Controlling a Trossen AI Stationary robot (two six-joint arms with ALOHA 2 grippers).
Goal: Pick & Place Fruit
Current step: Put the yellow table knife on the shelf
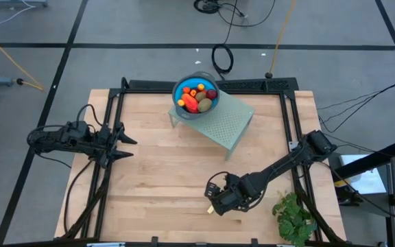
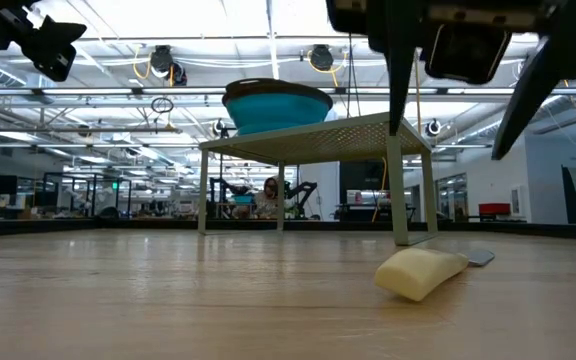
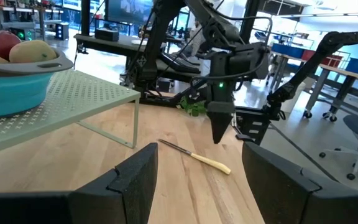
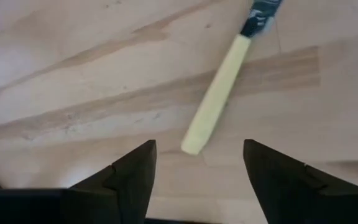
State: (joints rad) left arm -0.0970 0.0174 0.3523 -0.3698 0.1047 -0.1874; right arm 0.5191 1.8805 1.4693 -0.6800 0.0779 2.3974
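One blue bowl (image 1: 196,96) sits on one pale green perforated rack (image 1: 218,123) near the middle of the bench's (image 1: 156,178) far edge, and the fruit (image 1: 199,98) lies heaped inside it; its pieces are too crowded to count surely, though red, orange and brownish ones show. One pale-handled knife (image 1: 212,208) lies flat on the bench towards the near edge, right of centre. The right claw (image 1: 219,203) hangs over the knife's handle, fingers spread wide, holding nothing. The left claw (image 1: 120,147) waits near the left edge, also spread wide. One leafy bunch (image 1: 293,218) lies by the near right corner.
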